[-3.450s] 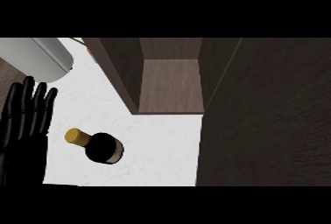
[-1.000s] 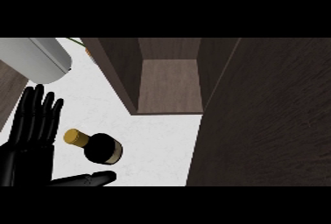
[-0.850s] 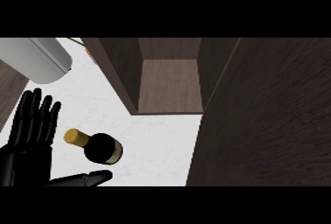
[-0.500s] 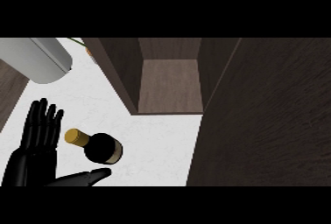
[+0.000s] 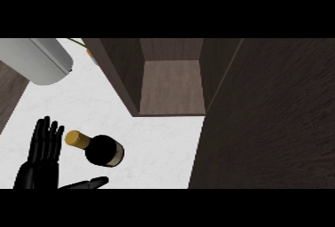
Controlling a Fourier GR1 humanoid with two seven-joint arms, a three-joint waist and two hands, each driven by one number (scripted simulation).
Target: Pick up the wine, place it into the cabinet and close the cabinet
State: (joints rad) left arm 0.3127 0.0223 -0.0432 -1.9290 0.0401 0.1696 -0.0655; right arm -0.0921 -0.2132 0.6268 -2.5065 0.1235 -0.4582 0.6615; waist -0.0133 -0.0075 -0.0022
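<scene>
Now left robot hand (image 5: 40, 153) at about 8 o'clock of view, released, fingers straight and pointing toward 12 o'clock, thumb (image 5: 86, 183) spread toward 3 o'clock along lower edge. Wine (image 5: 98, 148) stands on white tabletop (image 5: 98, 104) just beside fingers, at their 3 o'clock; gold cap close to fingertips, contact not sure. Cabinet (image 5: 171, 86) open at 12 o'clock to 1 o'clock from wine, well apart. Dark cabinet door (image 5: 271, 119) fills 3 o'clock side. Grey rounded object (image 5: 36, 60) at 11 o'clock corner.
</scene>
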